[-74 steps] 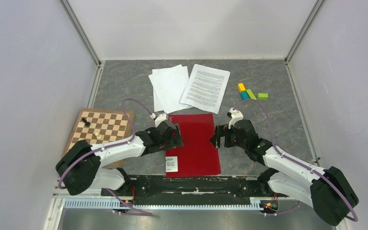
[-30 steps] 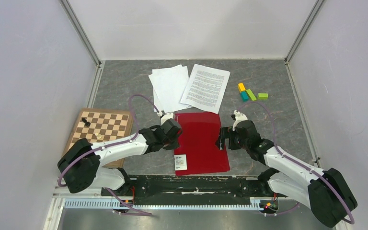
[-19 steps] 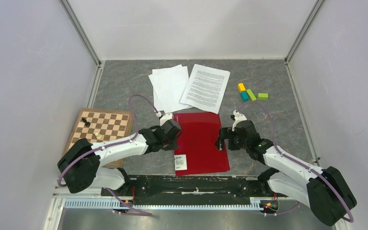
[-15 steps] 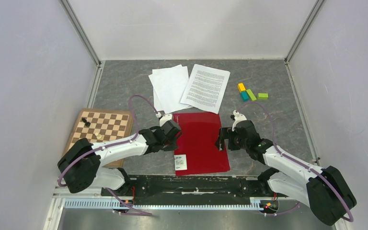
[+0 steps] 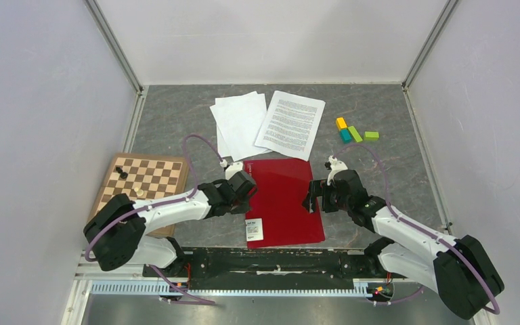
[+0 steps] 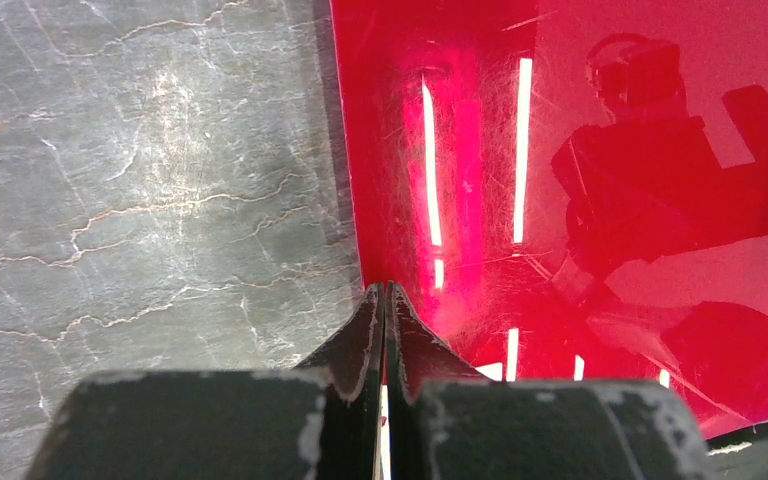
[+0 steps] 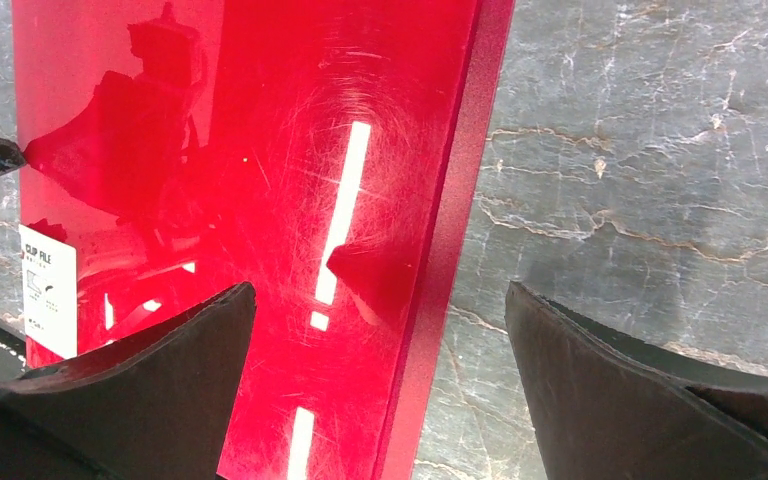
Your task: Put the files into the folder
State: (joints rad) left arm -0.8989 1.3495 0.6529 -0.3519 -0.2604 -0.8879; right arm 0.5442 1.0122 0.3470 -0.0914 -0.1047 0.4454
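Chessboard (image 5: 145,177): lies at the left edge of the grey tabletop (image 5: 176,115), with two small pieces standing on it.
My left end effector (image 5: 249,193): fingers pressed fully together, tips meeting right at the folder's left edge in the left wrist view (image 6: 385,295). I cannot tell whether any of the cover is pinched between them.
Folder (image 5: 281,200): closed and flat at near centre, glossy red cover up, its white label (image 5: 254,229) at the near-left corner.
Files: lie outside the folder, just beyond its far edge. The blank sheets (image 5: 239,124) are on the left, the printed sheet (image 5: 290,124) on the right.
My right end effector (image 5: 309,196): fingers spread wide and holding nothing. They straddle the folder's right edge, one over the red cover (image 7: 260,150) and one over bare tabletop.
Coloured blocks (image 5: 353,131): a small cluster at far right, well apart from the folder.
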